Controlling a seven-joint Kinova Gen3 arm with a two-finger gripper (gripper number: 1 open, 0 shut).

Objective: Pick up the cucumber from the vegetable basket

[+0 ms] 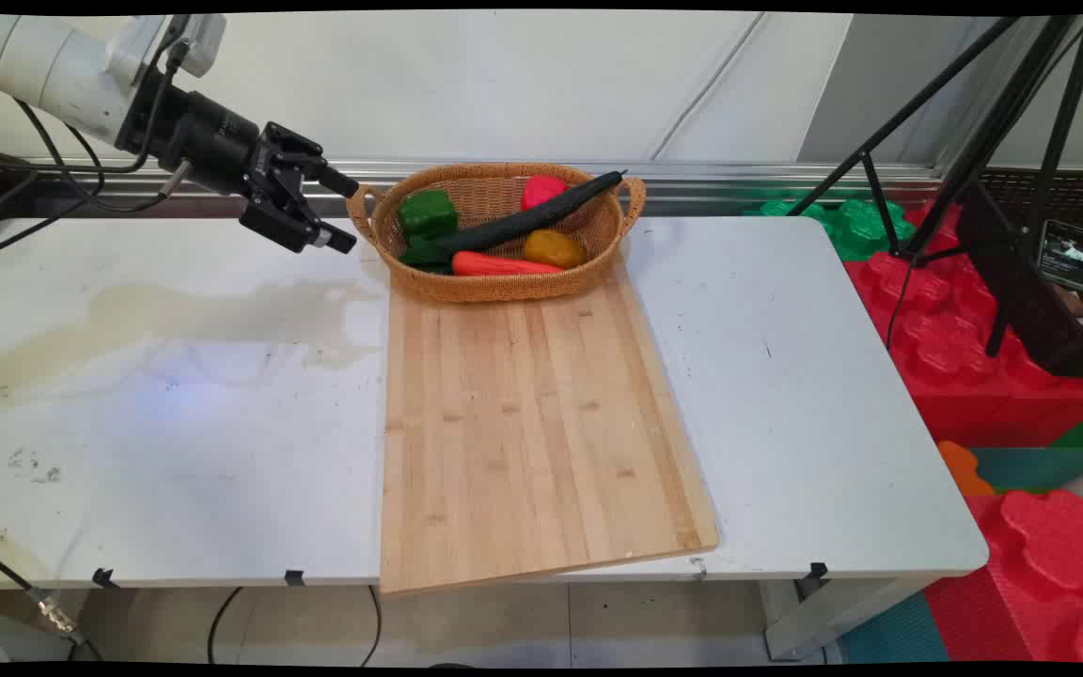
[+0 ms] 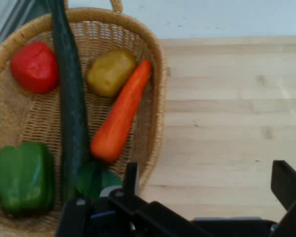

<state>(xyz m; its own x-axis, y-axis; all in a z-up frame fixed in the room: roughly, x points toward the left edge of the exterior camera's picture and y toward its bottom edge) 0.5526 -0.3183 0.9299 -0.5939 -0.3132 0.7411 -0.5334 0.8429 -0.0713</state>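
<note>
Reading both views, I log the gripper hanging in the air just left of the wicker basket, level with its left handle and holding nothing. Its two fingers stand wide apart, and in the hand view they frame the basket's near rim and bare board.

Hidden or cut off:
- Dark green item at the basket's near end: partly behind the gripper linkage in the hand view and under the cucumber in the main view; I cannot tell what it is.
- Cucumber: its far tip sticks out over the basket's right rim; in the hand view its top end runs off the frame.
- Cutting board: its front left corner overhangs the table edge; its far end lies under the basket.
- Table: its left end is cut off by the frame.

Counts in the basket, six items:
- 1 green bell pepper
- 1 red pepper-like piece
- 1 long dark cucumber, lying diagonally across the others
- 1 yellow-brown potato-like piece
- 1 orange carrot, along the front wall
- 1 unidentified dark green item

Also 1 basket, 1 wooden cutting board, 1 white table. A pale brownish stain marks the table left of the board.
</note>
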